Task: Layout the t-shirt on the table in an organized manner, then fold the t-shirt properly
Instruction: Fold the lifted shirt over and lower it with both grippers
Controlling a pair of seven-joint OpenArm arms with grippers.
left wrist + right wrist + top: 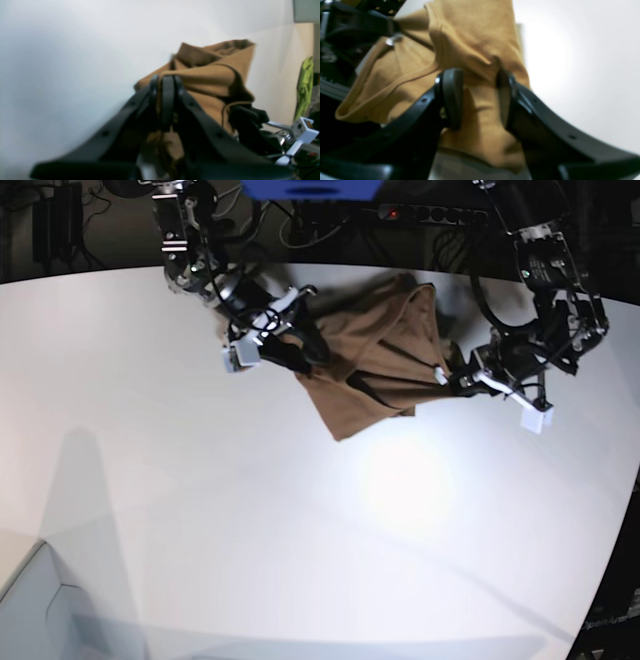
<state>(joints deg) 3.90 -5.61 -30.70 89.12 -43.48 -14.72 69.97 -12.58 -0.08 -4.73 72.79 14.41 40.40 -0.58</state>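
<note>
A: Left gripper [168,82]?
B: Fingers pinched together, shirt [370,365] cloth caught between them.
A: Right gripper [478,96]?
B: Jaws apart, cloth bunched in the gap; whether it grips, cannot tell.
A: Shirt position?
B: Crumpled, strung between both grippers near the far edge of the table [300,530], lower corner drooping onto the top.
</note>
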